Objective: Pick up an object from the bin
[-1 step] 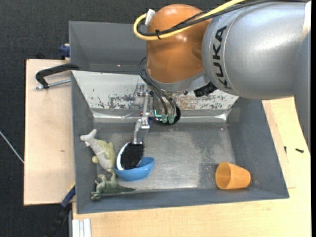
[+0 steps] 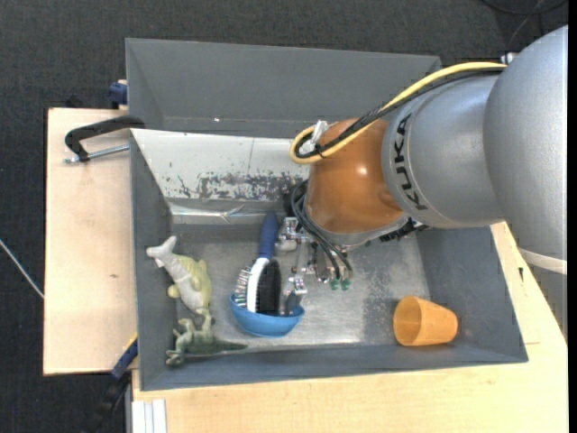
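The arm [image 2: 469, 152] is reaching into the grey bin [image 2: 270, 79] from the right, with its orange wrist cover [image 2: 356, 183] hanging above and to the right of the blue bowl [image 2: 263, 321]. The jaws are pointing down just to the right of the bowl. They are standing apart with nothing between them, and the one nearer the bowl is sitting right at its right rim. A brush [image 2: 264, 278] with a blue handle and black bristles is lying in the bowl, its handle sticking out past the bowl's far edge. A pale toy animal [image 2: 187, 278] is lying left of the bowl, and a green toy lizard [image 2: 198, 343] is lying just beside the bowl's lower left. Well to the right of the bowl, an orange cup [image 2: 424, 321] is lying on its side.
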{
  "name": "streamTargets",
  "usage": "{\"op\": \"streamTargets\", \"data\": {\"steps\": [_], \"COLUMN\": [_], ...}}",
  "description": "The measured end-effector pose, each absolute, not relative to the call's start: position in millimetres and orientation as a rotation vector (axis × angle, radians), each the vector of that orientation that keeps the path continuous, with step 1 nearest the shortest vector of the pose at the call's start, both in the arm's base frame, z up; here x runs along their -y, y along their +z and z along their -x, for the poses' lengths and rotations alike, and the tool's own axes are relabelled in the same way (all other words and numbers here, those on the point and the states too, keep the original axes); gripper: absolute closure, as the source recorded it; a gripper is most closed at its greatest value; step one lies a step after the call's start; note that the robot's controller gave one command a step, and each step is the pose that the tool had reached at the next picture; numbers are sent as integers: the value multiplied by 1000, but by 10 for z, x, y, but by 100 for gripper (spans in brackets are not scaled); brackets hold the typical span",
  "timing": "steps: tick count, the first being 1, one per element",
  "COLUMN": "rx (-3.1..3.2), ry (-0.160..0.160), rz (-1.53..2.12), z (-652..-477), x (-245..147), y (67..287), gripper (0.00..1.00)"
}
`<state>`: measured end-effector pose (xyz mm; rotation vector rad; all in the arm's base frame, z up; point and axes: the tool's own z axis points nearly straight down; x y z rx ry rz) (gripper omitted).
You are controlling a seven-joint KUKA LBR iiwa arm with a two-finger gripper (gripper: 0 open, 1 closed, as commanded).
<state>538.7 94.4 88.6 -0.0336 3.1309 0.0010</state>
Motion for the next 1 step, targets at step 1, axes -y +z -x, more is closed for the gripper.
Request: {"op": "streamTargets", "data": {"steps": [1], "rx": [-3094], "ry": [-9], "rz": [256], "z": [-5041], "x": [-1405], "y": [814], "gripper": [0]}}
